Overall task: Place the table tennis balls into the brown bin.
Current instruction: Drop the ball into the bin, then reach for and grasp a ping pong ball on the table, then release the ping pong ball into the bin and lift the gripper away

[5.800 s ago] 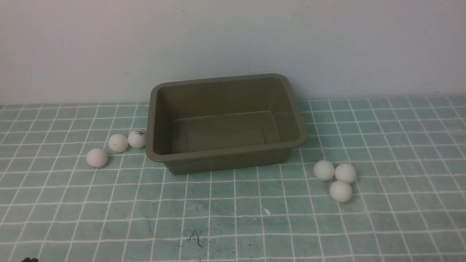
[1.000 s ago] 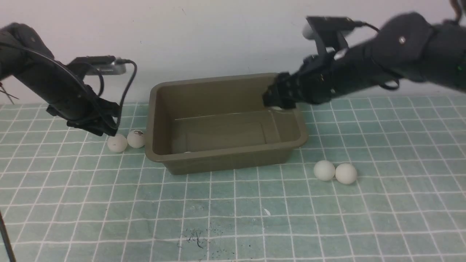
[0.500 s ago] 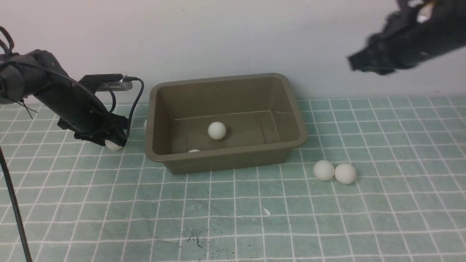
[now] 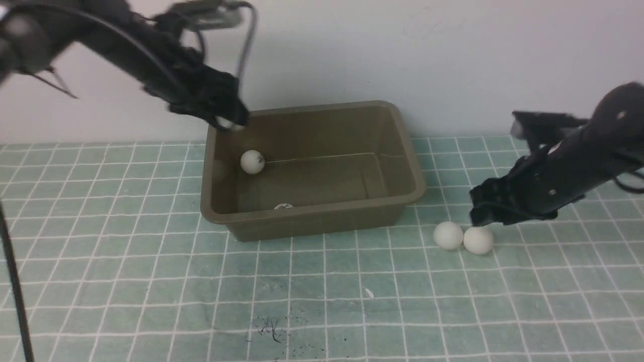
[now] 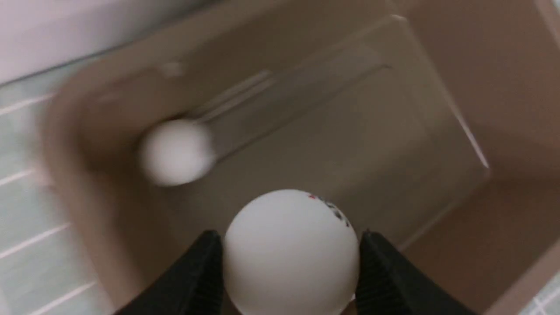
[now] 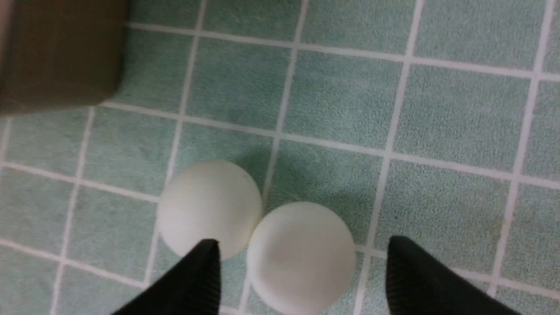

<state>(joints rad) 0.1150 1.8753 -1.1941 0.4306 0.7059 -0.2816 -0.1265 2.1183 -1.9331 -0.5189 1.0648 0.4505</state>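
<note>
Since half a second ago the left claw [image 4: 227, 120] has risen from the mat [image 4: 151, 281] left of the bin [image 4: 312, 217] to above its far left corner, clamped on a ball [image 5: 291, 251] (its logo shows only in the wrist view). The right claw [image 4: 479, 217] has dropped, spread wide, over two touching balls [image 4: 448, 235] right of the bin. Five balls in all: inside the bin are a far ball [image 4: 252, 162] and a half-hidden near ball [image 4: 283, 206].

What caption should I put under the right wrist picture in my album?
Open right gripper lined up over one small white round ball touching a second ball near the olive-brown plastic bin.
</note>
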